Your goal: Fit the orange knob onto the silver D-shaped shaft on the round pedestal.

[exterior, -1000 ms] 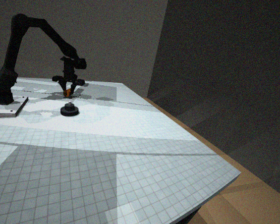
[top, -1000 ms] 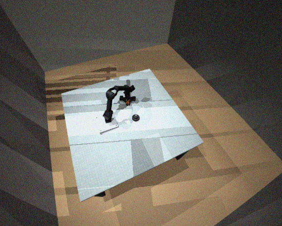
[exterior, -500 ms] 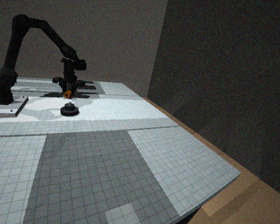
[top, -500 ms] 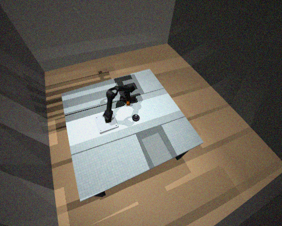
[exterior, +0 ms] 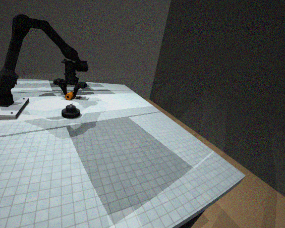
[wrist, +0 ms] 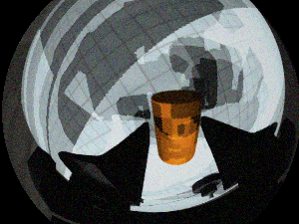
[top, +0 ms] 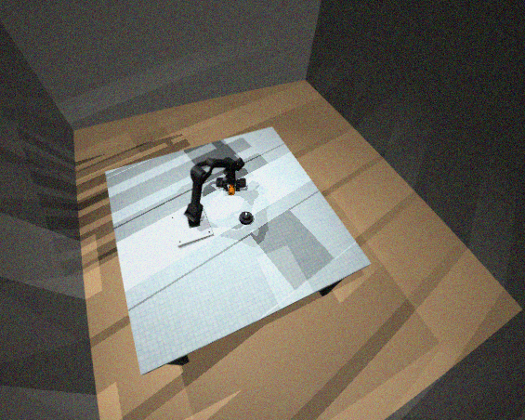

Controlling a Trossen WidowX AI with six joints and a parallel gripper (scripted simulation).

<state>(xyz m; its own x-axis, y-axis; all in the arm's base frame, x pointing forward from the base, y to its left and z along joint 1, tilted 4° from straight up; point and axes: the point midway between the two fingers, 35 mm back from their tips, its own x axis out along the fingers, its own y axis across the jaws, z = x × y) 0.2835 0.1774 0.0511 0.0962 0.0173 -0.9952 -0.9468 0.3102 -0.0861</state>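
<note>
The orange knob (top: 231, 190) (exterior: 69, 96) (wrist: 176, 133) lies on its side at the table surface, a dark round opening in its end facing the exterior camera. My gripper (top: 231, 187) (exterior: 70, 95) (wrist: 176, 123) points down with one finger on each side of the knob. It is open, with narrow gaps beside the knob in the wrist view. The black round pedestal (top: 245, 219) (exterior: 70, 114) stands upright on the table, nearer the exterior camera than the knob. Its short silver shaft (exterior: 71, 105) points up, bare. The shaft's flat side is too small to make out.
The arm's base stands on a white plate (top: 196, 239) (exterior: 5, 116) to the left of the pedestal. The gridded table (top: 205, 297) (exterior: 41, 176) carries hard-edged patches of light and shadow, and its right edge (exterior: 185, 134) drops to the wooden floor.
</note>
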